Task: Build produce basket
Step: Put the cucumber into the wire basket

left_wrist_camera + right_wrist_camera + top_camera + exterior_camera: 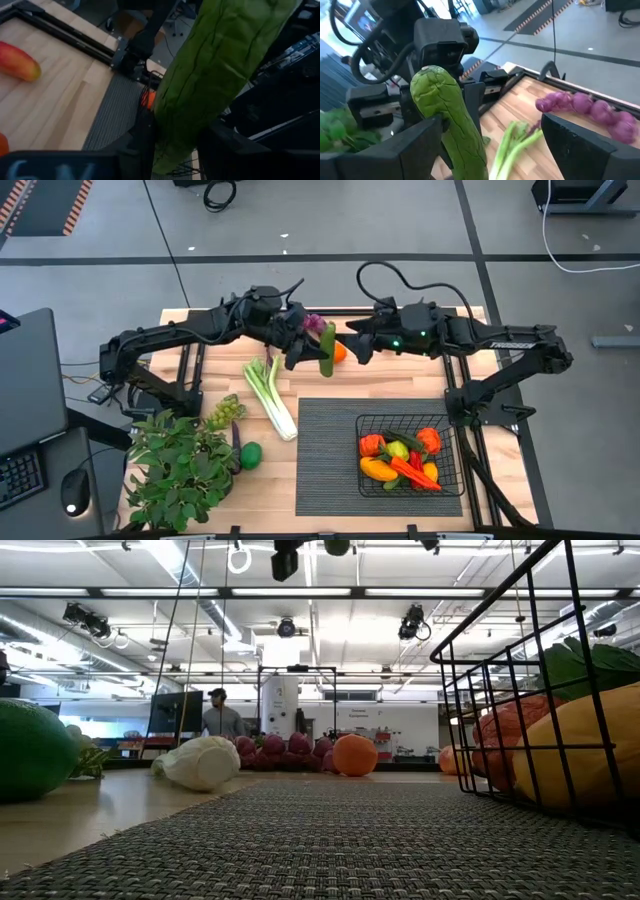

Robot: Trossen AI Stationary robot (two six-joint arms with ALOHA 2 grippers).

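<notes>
A long green toy cucumber [327, 350] hung above the table's far edge between both arms; the small black wire-mesh basket [450, 470] sat on the dark ribbed mat [325, 455], right of the pale-stalked green leek [270, 395].

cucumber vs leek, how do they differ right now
The cucumber is lifted off the table, clamped upright in the left gripper; the leek lies flat on the wood. The cucumber is short, dark green and bumpy; the leek is longer, pale, with a white end. Neither is in the basket yet.
</notes>
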